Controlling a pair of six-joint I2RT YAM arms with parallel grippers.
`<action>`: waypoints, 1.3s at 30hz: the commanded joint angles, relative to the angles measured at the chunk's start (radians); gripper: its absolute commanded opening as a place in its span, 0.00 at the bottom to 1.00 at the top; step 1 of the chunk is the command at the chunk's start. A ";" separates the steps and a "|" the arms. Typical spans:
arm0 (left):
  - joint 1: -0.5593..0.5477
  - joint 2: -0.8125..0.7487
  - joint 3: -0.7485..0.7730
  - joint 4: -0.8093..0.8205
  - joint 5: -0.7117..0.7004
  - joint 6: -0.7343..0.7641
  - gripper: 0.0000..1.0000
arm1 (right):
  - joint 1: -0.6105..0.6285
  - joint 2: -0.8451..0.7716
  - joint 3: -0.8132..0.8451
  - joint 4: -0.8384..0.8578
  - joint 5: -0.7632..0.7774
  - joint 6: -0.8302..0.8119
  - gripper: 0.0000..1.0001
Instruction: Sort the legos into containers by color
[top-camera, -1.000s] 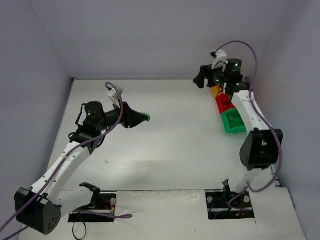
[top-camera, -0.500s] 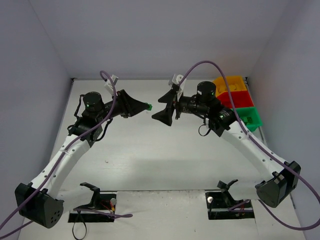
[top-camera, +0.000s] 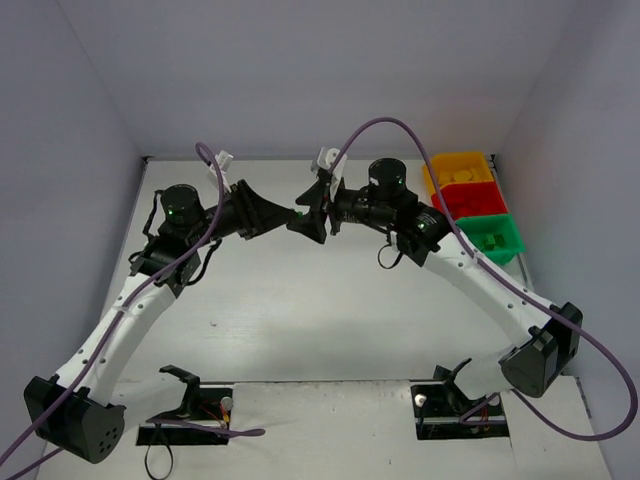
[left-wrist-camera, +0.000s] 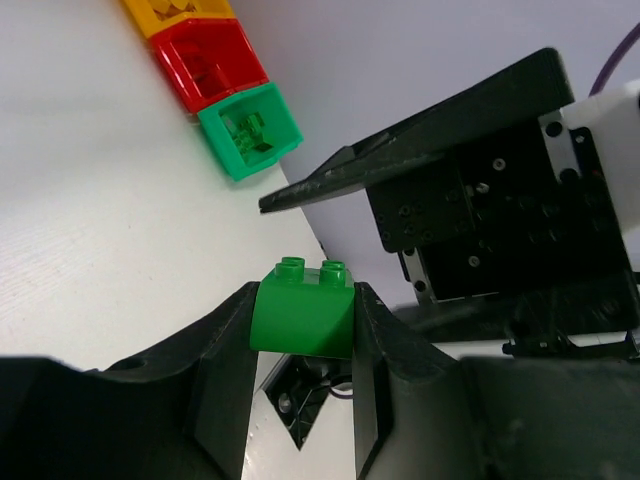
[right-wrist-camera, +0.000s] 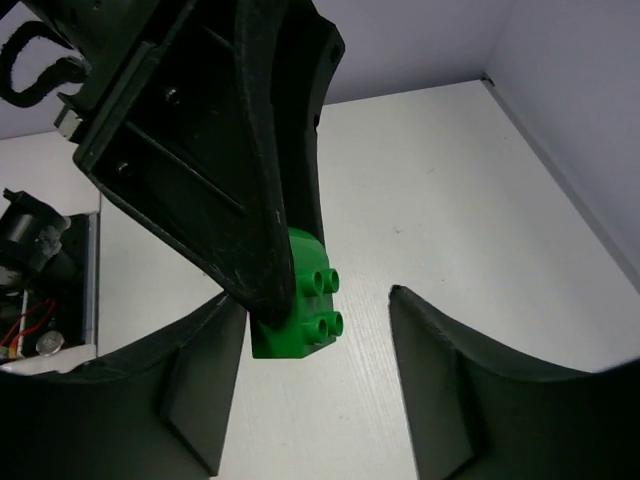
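My left gripper (left-wrist-camera: 304, 296) is shut on a green lego (left-wrist-camera: 303, 318), held in the air with its studs pointing away from the wrist. My right gripper (right-wrist-camera: 315, 302) is open and faces it. Its fingers stand on either side of the same green lego (right-wrist-camera: 298, 305), with a clear gap on the right side. In the top view the two grippers meet tip to tip (top-camera: 298, 216) over the back middle of the table. The containers stand in a row at the back right: yellow (top-camera: 455, 156), red (top-camera: 465, 187) and green (top-camera: 488, 219). Green legos (top-camera: 492, 241) lie in the green one.
The same row of bins shows in the left wrist view, with the green bin (left-wrist-camera: 232, 160) nearest. Purple cables arch over both arms. The grey walls close in behind and to the right of the bins.
My right arm has swung from above the bins to the table's middle, and its open jaws have narrowed around the green lego. My left gripper has carried the lego slightly back.
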 joint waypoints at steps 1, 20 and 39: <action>0.004 -0.039 0.058 0.027 0.022 -0.012 0.14 | 0.009 0.011 0.066 0.071 0.020 -0.030 0.52; 0.015 -0.065 0.115 -0.302 -0.217 0.242 0.74 | -0.164 -0.061 -0.153 0.006 0.383 0.090 0.00; 0.017 -0.311 -0.021 -0.614 -0.603 0.497 0.75 | -0.625 -0.001 -0.313 -0.166 0.403 0.366 0.41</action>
